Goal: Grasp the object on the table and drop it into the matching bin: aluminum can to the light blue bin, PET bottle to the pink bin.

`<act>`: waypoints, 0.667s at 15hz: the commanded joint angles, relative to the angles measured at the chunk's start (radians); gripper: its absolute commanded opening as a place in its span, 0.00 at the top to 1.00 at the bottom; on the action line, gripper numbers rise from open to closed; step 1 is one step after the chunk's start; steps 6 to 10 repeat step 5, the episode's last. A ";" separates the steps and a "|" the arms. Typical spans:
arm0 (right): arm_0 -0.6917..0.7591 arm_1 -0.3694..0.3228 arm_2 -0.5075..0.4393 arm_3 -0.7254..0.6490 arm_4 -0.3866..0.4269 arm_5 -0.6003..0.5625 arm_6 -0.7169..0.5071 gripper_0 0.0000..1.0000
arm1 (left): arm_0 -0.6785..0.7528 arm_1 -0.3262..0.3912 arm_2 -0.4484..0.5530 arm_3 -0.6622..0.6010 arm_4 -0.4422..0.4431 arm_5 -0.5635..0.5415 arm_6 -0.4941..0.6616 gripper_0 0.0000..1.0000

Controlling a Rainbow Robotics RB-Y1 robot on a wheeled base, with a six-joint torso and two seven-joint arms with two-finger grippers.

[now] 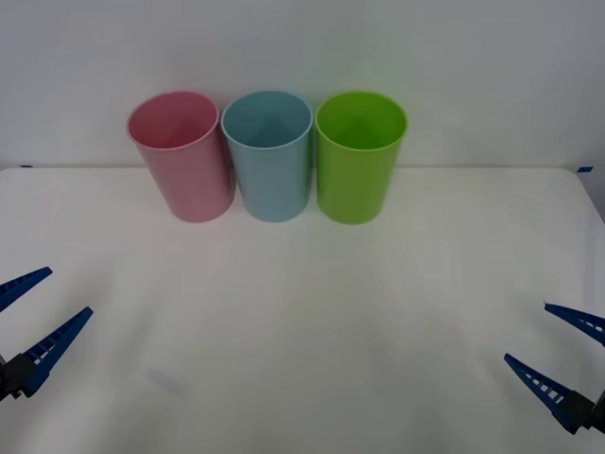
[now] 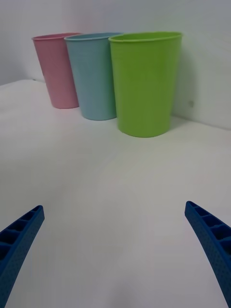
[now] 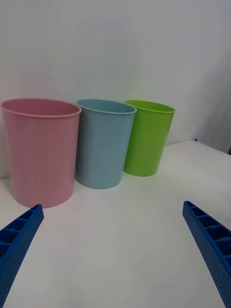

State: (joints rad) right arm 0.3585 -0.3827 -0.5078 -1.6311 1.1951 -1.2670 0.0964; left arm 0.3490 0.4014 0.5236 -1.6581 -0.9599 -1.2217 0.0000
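Note:
The pink bin, the light blue bin and a lime green bin stand upright in a row at the back of the white table. The object, whether aluminum can or PET bottle, is out of view. My left gripper hovers open at the near left, holding nothing. My right gripper is open at the near right, also holding nothing. The right wrist view has the pink bin, light blue bin and my right gripper. The left wrist view has the pink bin, light blue bin and my left gripper.
The lime green bin is the nearest bin to my right gripper, and it stands farthest from the left one. A plain white wall rises right behind the bins. Bare tabletop stretches between the bins and both grippers.

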 commanded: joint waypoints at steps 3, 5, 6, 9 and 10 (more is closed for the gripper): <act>0.017 0.001 0.009 -0.001 0.000 0.011 0.000 0.00 | 0.000 0.000 0.000 0.000 0.000 0.000 0.000 0.00; 0.017 0.001 0.009 -0.001 0.000 0.011 0.000 0.00 | 0.000 0.000 0.000 0.000 0.000 0.000 0.000 0.00; 0.017 0.001 0.009 -0.001 0.000 0.011 0.000 0.00 | 0.000 0.000 0.000 0.000 0.000 0.000 0.000 0.00; 0.017 0.001 0.009 -0.001 0.000 0.011 0.000 0.00 | 0.000 0.000 0.000 0.000 0.000 0.000 0.000 0.00; 0.017 0.001 0.009 -0.001 0.000 0.011 0.000 0.00 | 0.000 0.000 0.000 0.000 0.000 0.000 0.000 0.00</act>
